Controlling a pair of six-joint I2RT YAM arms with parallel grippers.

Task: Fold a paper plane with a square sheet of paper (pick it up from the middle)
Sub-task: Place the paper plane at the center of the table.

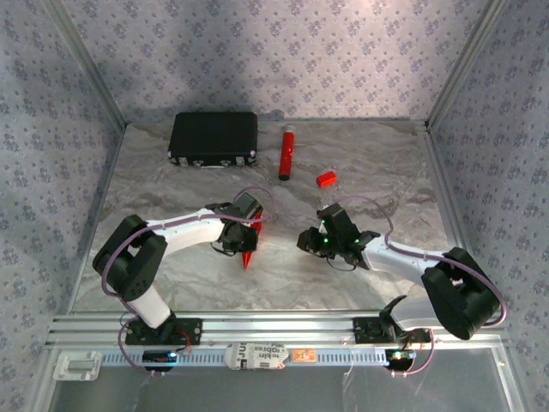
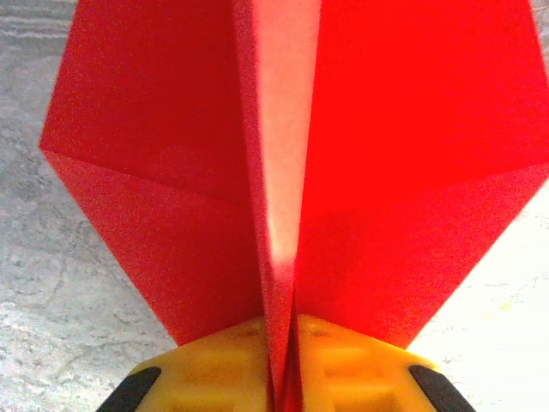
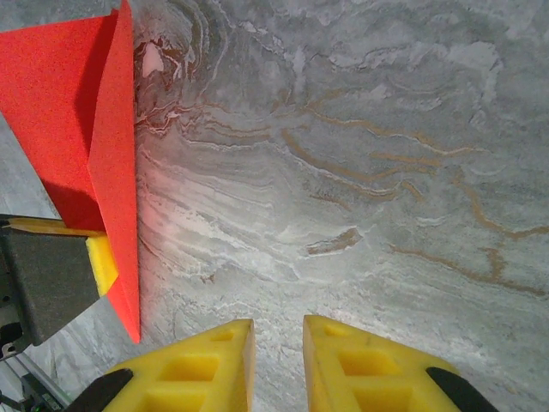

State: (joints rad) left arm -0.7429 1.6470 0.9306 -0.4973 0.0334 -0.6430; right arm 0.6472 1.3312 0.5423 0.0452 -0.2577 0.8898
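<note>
Scene: two robot arms reach over a grey, marbled tabletop [image 3: 360, 172], seen from above and from each wrist.
Left claw [image 2: 279, 330]: closed tight on the plane [image 2: 171, 154]. Its two yellow fingers press the centre crease from either side.
Plane: bright red folded paper, held near the middle of the tabletop between the two arms. Its wings spread out on both sides of the crease. From above, its pointed tip aims toward the near edge. Whether it touches the tabletop cannot be told.
Right claw [image 3: 279, 330]: near the plane, on its right, and apart from it. The yellow fingers stand a narrow gap apart with nothing between them, and bare tabletop lies below.
Right wrist view: the plane stands at the left edge, with a yellow pad of the left claw against it.
Far side: a black case [image 1: 213, 137], a red tube [image 1: 286, 153] to its right, then a small red block [image 1: 325, 178]. All are well apart from the plane.
</note>
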